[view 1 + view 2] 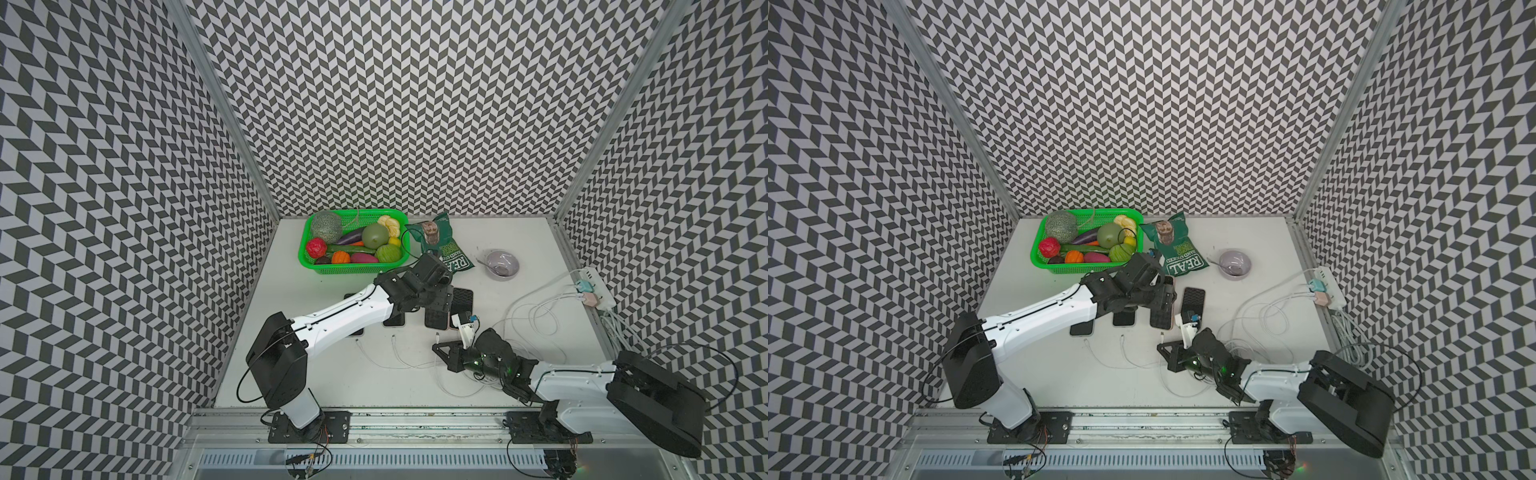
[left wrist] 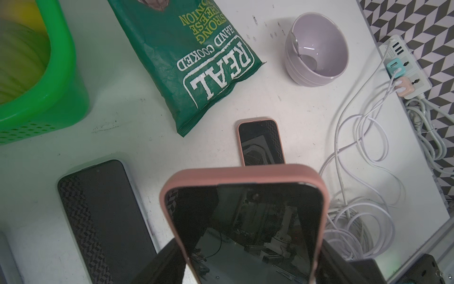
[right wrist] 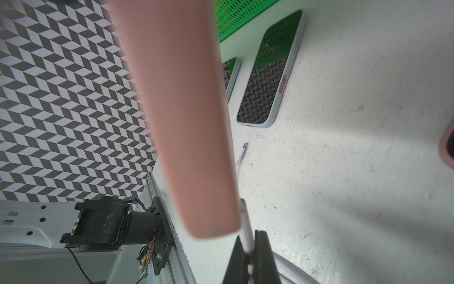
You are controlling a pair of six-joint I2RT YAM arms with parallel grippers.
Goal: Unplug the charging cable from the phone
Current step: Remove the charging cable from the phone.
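Two pincers share the work. In both top views the left pincer [image 1: 438,305] is clamped across a pink-cased phone [image 1: 436,322] out on the table [image 1: 332,386]. The right pincer [image 1: 435,345] sits at the phone's near end, pressed together on the white charging cable [image 1: 437,335] — the phone lies off to the side of its tips, toward the back of the table.

From the left wrist, the phone [image 2: 243,221] juts out from between the black jaws, screen toward the camera, and seems tilted up off the table. A second pink-cased phone [image 2: 260,142] lies flat on the table beyond the pincer.

From the right wrist, the pincer [image 3: 248,257] nips the plug [image 3: 245,226] at the very tips of its jaws. The phone's rounded pink end [image 3: 196,196] is just beside the plug, ahead of the jaws and to one side (whether the plug sits in the port is hidden by the case).

What could go wrong, as I judge it: the hold is narrow and on a slick, thin plug, so a pull may slide the jaws down the cord instead of freeing it. A pull off the port's line would lever the connector — bending it, or twisting the phone in the left pincer. And if the left hold on the smooth case is weak, the phone would simply follow the cable.
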